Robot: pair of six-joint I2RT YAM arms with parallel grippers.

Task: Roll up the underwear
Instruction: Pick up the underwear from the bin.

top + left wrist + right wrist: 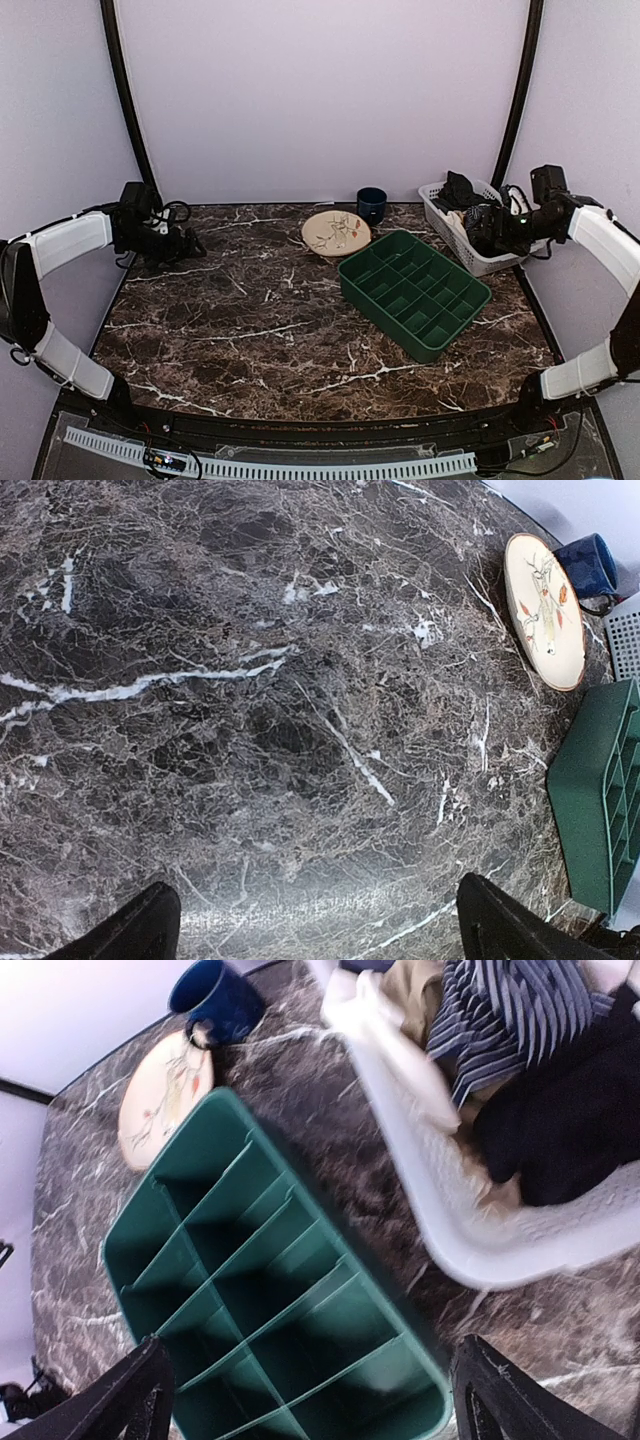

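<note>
Underwear (510, 1005) lies crumpled in the white basket (440, 1210), navy with thin white pinstripes, right beside black cloth (560, 1130). I see left fingers (140, 935) and right fingers (125, 1405) both spread wide, empty.

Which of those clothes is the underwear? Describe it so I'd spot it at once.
Find the white basket at the table's far right, beside the green tray. In its pile of clothes, the underwear is the navy piece with thin white stripes; its neighbours are plain black cloth and tan cloth.
</note>
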